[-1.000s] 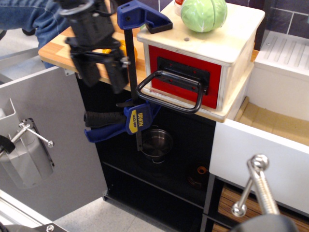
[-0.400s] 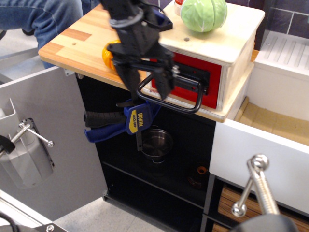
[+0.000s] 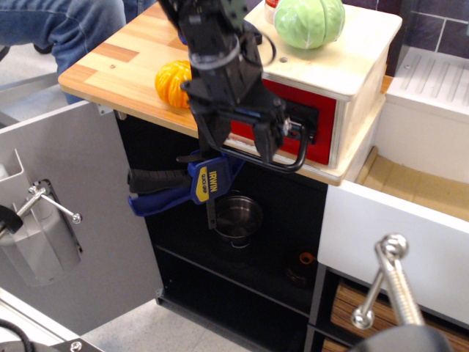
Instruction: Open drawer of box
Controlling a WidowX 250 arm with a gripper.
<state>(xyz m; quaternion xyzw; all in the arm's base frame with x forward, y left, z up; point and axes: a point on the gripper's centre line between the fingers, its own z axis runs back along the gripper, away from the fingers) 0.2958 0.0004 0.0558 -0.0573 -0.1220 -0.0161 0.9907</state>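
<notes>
The box [image 3: 357,62] is a pale plywood cube on the wooden counter, with its red drawer [image 3: 325,123] facing me and pushed in. The drawer's black loop handle [image 3: 299,155] sticks out forward and down. My black gripper [image 3: 238,143] hangs in front of the drawer's left half, open. Its two fingers [image 3: 266,139] point down and stand apart over the left part of the loop, hiding that part. I cannot tell if the fingers touch the handle.
A green cabbage [image 3: 309,20] sits on the box and an orange pumpkin [image 3: 170,82] lies left of it. A blue clamp [image 3: 196,183] grips the counter edge. A metal pot [image 3: 238,214] sits below. A white sink with a ridged drainboard [image 3: 388,282] is at right.
My gripper has moved right and slightly down, from left of the clamp to in front of the drawer's handle. The pumpkin is now uncovered. The drawer has not moved.
</notes>
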